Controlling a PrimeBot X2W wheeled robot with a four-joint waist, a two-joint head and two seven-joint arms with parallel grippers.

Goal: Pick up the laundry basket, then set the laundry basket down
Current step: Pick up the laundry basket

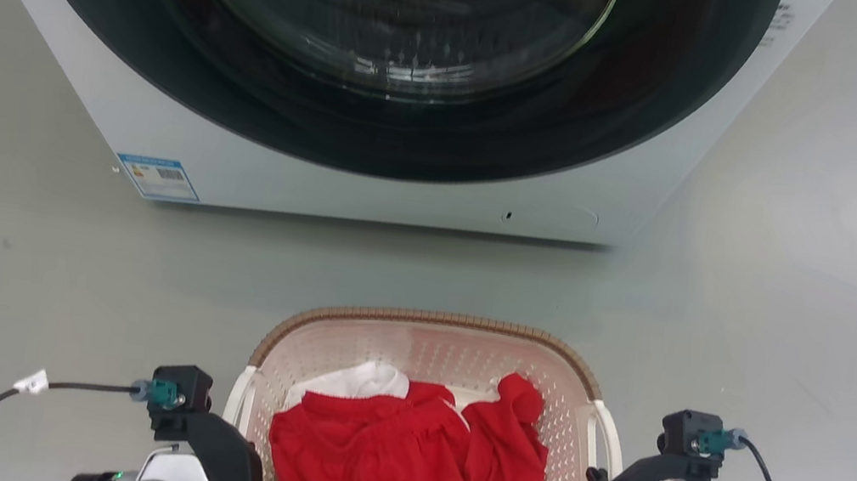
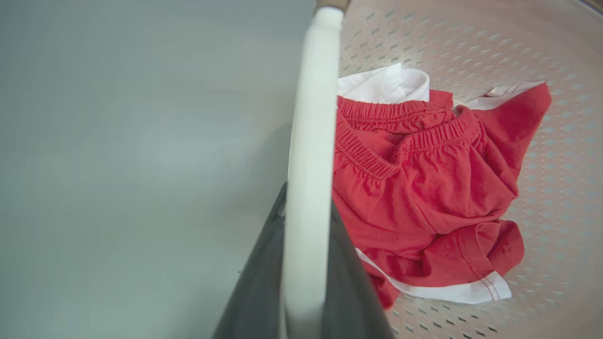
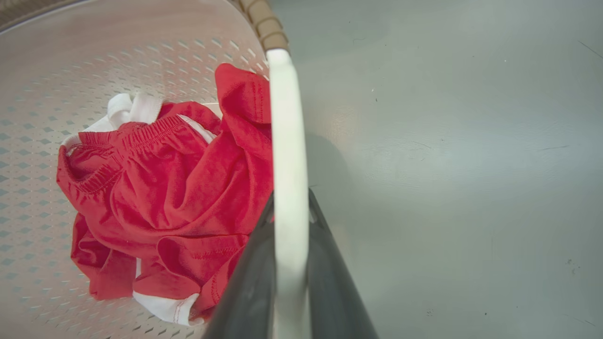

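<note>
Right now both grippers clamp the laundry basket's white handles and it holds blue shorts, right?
No, the shorts are red, not blue; the left wrist view shows it. The left gripper and right gripper do clamp the laundry basket's white handles.

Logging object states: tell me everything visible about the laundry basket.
The laundry basket is pale pink-cream perforated plastic, with a brown woven-look rim and white side handles. It is upright before the washer, holding red and white clothes. The left gripper clamps the left handle, the right gripper the right handle. Whether it rests on the floor is unclear.
</note>
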